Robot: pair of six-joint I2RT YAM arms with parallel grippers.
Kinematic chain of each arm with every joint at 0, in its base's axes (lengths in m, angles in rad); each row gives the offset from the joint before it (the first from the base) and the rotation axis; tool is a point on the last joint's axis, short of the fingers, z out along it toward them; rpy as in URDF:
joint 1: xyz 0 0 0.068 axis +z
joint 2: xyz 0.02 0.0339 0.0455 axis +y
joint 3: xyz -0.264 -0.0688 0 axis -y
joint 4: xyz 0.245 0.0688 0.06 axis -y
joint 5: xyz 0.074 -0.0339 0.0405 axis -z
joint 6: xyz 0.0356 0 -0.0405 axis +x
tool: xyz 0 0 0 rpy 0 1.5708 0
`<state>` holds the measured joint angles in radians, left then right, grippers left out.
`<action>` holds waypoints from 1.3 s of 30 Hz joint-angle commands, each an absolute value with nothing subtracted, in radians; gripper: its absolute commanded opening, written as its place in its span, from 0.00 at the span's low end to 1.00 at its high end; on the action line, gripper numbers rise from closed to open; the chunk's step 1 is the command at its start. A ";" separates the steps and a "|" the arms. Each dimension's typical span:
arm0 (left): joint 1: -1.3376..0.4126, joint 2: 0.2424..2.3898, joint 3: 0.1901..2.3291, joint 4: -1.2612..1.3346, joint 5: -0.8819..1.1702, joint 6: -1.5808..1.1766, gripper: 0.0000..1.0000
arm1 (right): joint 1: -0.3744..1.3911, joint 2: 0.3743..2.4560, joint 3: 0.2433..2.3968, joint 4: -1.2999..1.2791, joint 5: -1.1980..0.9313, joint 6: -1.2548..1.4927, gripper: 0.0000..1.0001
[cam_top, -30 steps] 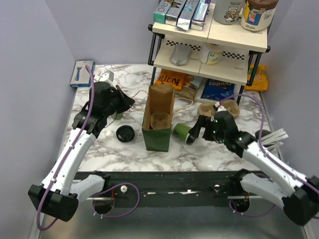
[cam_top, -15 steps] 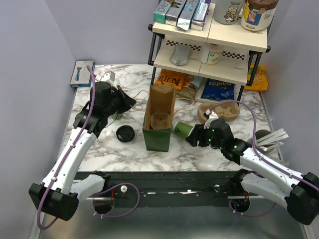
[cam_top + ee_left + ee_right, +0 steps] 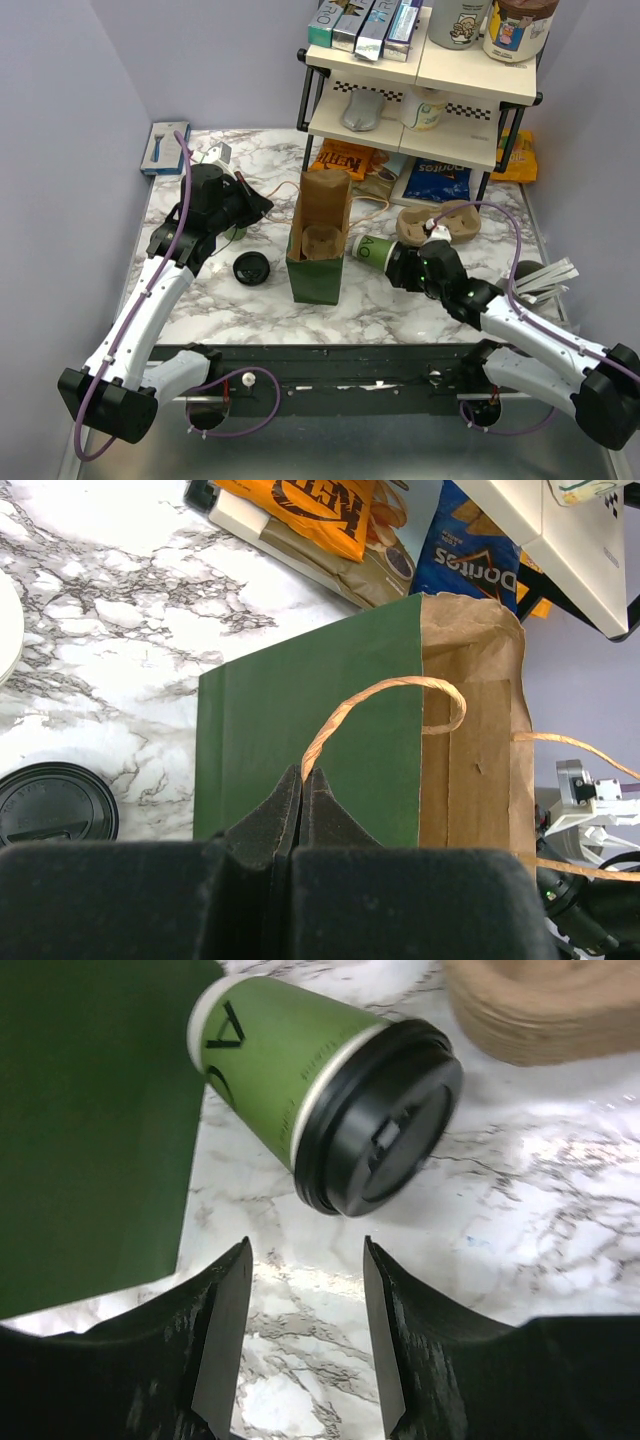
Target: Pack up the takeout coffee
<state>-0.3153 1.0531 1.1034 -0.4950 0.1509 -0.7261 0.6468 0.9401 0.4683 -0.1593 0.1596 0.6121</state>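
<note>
The takeout coffee (image 3: 310, 1110), an olive-green cup with its black lid on, lies on its side on the marble beside the green paper bag (image 3: 315, 265). Its base points at the bag and its lid faces my right gripper (image 3: 305, 1260). That gripper is open, low over the table just short of the lid, with nothing between its fingers. From above, the cup (image 3: 370, 248) lies just ahead of the right gripper (image 3: 400, 264). My left gripper (image 3: 302, 778) is shut on the bag's twine handle (image 3: 380, 695), holding it out to the left of the bag (image 3: 300, 750).
A loose black lid (image 3: 251, 268) lies left of the bag. Brown pulp cup carriers (image 3: 440, 222) sit behind the cup. A shelf rack (image 3: 420, 100) with snack bags under it fills the back right. A grey cup with white sticks (image 3: 540, 275) stands at the right edge.
The right gripper's jaws have narrowed and it has drawn nearer and turned. The cup has rolled and shifted slightly away from the near edge. The left arm is unmoved.
</note>
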 commanded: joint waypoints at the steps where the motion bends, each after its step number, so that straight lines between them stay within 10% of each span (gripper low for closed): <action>1: -0.310 1.043 1.092 -0.477 0.172 -0.729 0.00 | 0.647 0.971 0.498 -0.254 0.301 0.762 0.55; 16: -0.311 1.034 1.086 -0.469 0.178 -0.730 0.00 | 0.442 1.006 0.552 -0.175 0.065 1.025 0.61; 39: -0.311 1.035 1.086 -0.466 0.179 -0.729 0.00 | 0.397 1.138 0.548 -0.035 0.110 1.135 0.41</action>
